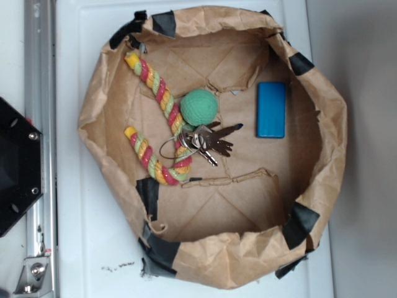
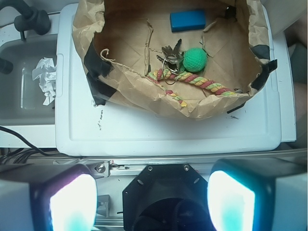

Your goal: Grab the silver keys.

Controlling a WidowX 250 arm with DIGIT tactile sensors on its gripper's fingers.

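Small bunch of grey-silver metal keys (image 1: 209,141) lies mid-basin in the crumpled brown paper bowl (image 1: 322,180), at 6 o'clock of the green knitted ball (image 1: 199,106), touching the striped rope toy (image 1: 162,99). Gripper (image 2: 152,199) wide open, empty, well apart. Descend on the blades' side, clear of rope.

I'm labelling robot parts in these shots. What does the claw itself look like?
Only the wrist view shows it: the claw has two broad, blocky grey fingers, their inner faces glowing pale white-cyan, blurred by closeness. Between them sits a black angular mount with small silver screws. No cables or markings are visible on it.
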